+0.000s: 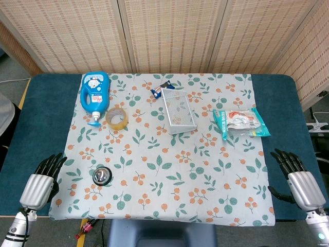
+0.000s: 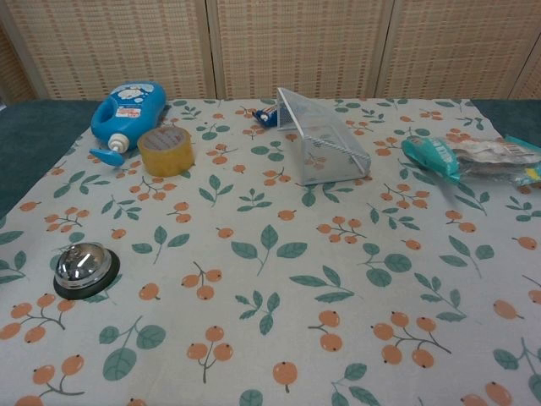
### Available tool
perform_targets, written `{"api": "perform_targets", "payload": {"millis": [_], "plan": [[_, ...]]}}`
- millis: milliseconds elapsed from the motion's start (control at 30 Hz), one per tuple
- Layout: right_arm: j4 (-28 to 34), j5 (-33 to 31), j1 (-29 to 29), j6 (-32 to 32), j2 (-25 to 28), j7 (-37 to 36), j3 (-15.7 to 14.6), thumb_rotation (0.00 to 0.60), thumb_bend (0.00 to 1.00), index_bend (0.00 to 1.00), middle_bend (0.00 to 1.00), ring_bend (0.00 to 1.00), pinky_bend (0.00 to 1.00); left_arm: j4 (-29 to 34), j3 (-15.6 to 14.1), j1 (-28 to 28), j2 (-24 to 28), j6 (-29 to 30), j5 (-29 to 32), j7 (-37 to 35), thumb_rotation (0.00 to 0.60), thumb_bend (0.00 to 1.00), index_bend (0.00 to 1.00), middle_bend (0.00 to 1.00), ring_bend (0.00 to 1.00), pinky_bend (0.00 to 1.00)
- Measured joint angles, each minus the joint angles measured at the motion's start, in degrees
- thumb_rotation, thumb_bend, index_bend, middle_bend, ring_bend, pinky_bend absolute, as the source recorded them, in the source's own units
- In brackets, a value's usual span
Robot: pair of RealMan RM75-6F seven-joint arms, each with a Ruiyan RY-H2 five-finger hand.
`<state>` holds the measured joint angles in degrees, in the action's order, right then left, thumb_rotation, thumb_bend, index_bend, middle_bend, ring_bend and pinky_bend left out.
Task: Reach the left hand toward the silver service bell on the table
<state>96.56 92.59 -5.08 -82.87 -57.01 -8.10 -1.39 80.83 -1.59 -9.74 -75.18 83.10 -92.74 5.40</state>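
Before woven screens (image 1: 169, 33) we see a blue table (image 1: 280, 103) under a leaf-and-berry cloth (image 1: 164, 154), our left hand (image 1: 41, 180) and right hand (image 1: 300, 177) open-fingered at its near corners, the silver service bell (image 1: 101, 176) near-left on the cloth.

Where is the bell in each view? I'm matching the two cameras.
Head view: bell lower left on the cloth, just right of the left hand.
Chest view: bell at the left edge, mid-height; no hand shows.
Shared landmark: tape roll beyond the bell, beside the blue bottle.
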Motion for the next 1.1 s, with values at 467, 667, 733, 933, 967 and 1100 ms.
{"api": "perform_targets", "payload": {"millis": [467,667,733,933,967,1100], "plan": [[0.11,0.15,0.18,-0.07,-0.17,0.28,-0.05,0.6,0.18,0.0,0.0,0.0,0.0,-2.18,-1.14,-0.92,-2.54,0.15,-3.44,-1.76,0.6,1.0,0.0,0.0,0.0,0.06],[0.0,0.84,0.24,-0.23,0.1,-0.12,-0.35,0.6,0.19,0.0,0.0,0.0,0.0,-4.53,-2.9,-3.28,-7.11,-3.8,-6.32,-2.47,0.6,1.0,0.0,0.0,0.0,0.05],[0.02,0.85,0.25,-0.25,0.14,-0.19,-0.36,0.6,0.19,0.0,0.0,0.0,0.0,-5.43,-3.22,-4.07,-8.69,-5.09,-6.61,-2.47,0.6,1.0,0.0,0.0,0.0,0.05],[-0.02,0.71,0.36,-0.86,0.41,-1.07,-0.03,0.6,0.19,0.0,0.0,0.0,0.0,-8.56,-3.25,-4.82,-13.32,-7.13,-5.78,-3.86,0.6,1.0,0.0,0.0,0.0,0.05],[-0.07,0.83,0.35,-0.86,0.48,-1.28,-0.05,0.6,0.19,0.0,0.0,0.0,0.0,-9.91,-3.28,-4.88,-14.59,-7.76,-5.41,-4.47,0.6,1.0,0.0,0.0,0.0,0.05],[-0.19,1.32,0.33,-1.0,0.53,-1.44,-0.18,0.6,0.18,0.0,0.0,0.0,0.0,-17.94,-3.8,-5.04,-20.16,-10.28,-4.18,-8.35,0.6,1.0,0.0,0.0,0.0,0.05]]}}
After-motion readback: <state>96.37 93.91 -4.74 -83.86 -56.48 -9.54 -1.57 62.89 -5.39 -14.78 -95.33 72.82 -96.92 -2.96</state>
